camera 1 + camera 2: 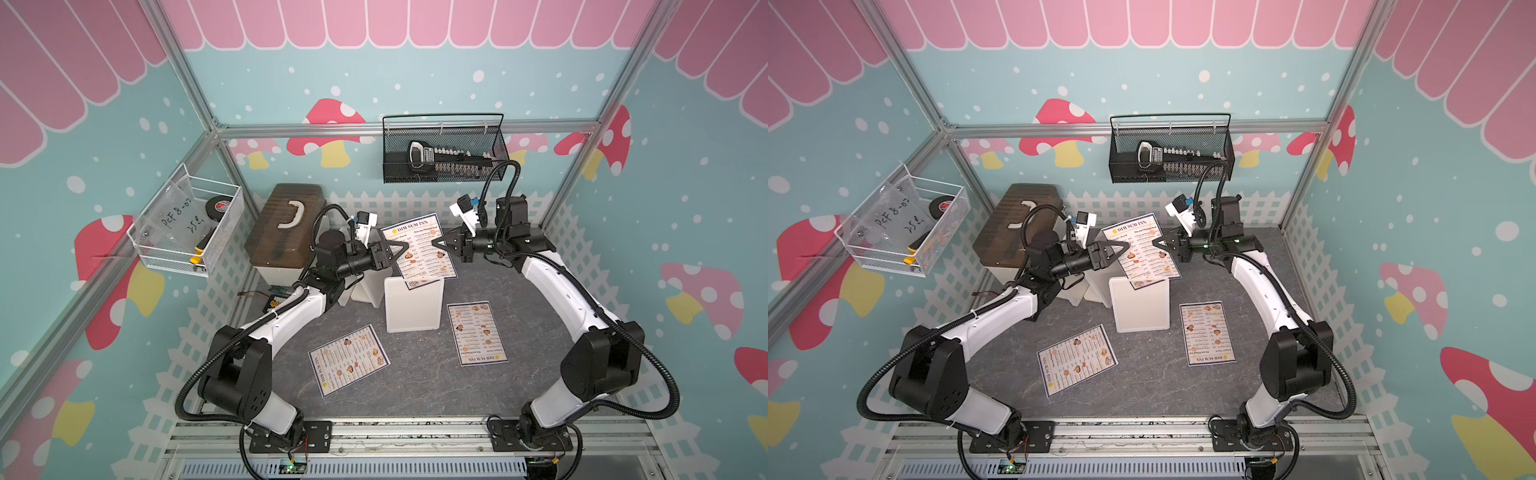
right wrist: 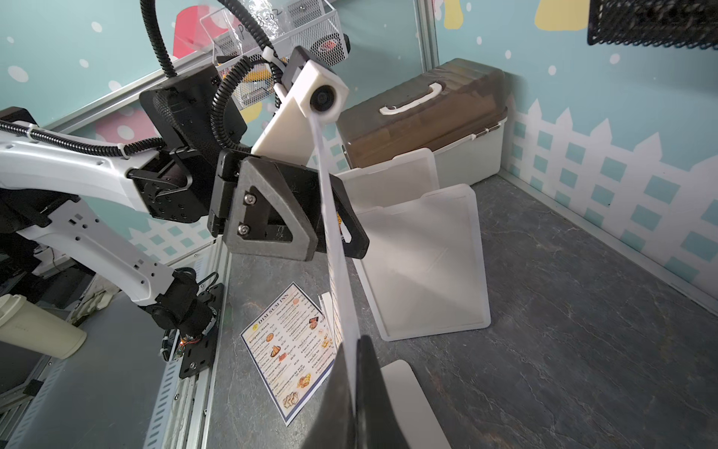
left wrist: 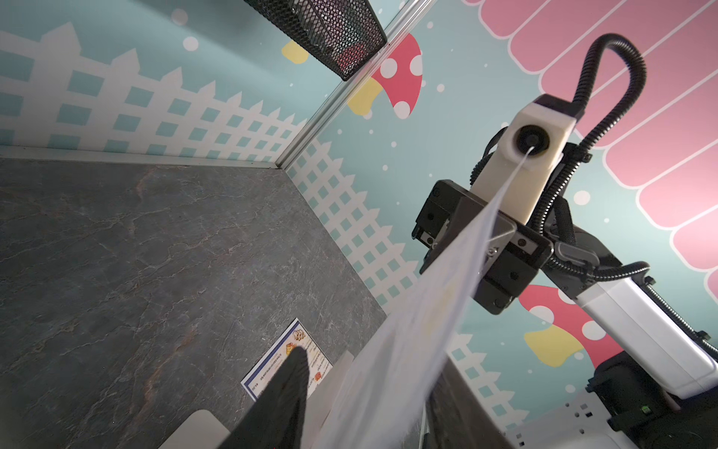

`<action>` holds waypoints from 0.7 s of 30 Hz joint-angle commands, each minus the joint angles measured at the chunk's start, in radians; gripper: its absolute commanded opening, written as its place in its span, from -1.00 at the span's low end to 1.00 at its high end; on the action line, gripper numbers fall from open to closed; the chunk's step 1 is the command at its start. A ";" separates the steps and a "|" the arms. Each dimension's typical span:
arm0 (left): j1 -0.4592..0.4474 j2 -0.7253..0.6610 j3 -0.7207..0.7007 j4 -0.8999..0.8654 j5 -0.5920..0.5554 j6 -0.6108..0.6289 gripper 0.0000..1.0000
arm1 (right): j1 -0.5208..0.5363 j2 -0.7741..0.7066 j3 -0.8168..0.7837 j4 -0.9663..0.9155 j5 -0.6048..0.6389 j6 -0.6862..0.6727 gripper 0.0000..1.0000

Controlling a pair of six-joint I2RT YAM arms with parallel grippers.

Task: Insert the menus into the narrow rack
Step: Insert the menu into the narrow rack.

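Note:
One menu (image 1: 419,249) (image 1: 1142,251) hangs upright over the white narrow rack (image 1: 411,305) (image 1: 1140,307), its lower edge at the top of the rack's front panel. My right gripper (image 1: 434,243) (image 2: 355,342) is shut on the menu's right edge. The left gripper (image 1: 405,249) (image 3: 369,369) is at the menu's left edge; its jaws are apart on either side of the sheet, with a gap showing. In the right wrist view the sheet (image 2: 334,241) is seen edge-on. Two more menus lie flat on the table, one front left (image 1: 349,359) (image 1: 1076,359) and one to the right (image 1: 477,332) (image 1: 1207,332).
A brown-lidded toolbox (image 1: 286,228) stands at the back left, close behind the left arm. A black mesh basket (image 1: 444,153) hangs on the back wall above the right gripper. A white wire basket (image 1: 191,232) hangs on the left wall. More white rack panels (image 2: 423,264) stand behind the front one.

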 commanded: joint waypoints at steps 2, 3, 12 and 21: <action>0.009 -0.037 -0.017 0.028 0.008 -0.004 -0.06 | 0.017 0.021 0.028 0.013 -0.012 -0.008 -1.00; 0.009 -0.039 -0.019 0.028 0.008 -0.004 -0.06 | 0.020 0.021 0.028 0.014 -0.010 -0.008 -1.00; 0.017 -0.064 -0.042 0.017 -0.008 0.002 -0.06 | 0.038 0.028 0.022 0.049 -0.009 0.023 -1.00; 0.032 -0.078 -0.060 0.011 -0.036 -0.003 -0.06 | 0.041 0.016 0.016 0.055 -0.002 0.020 -1.00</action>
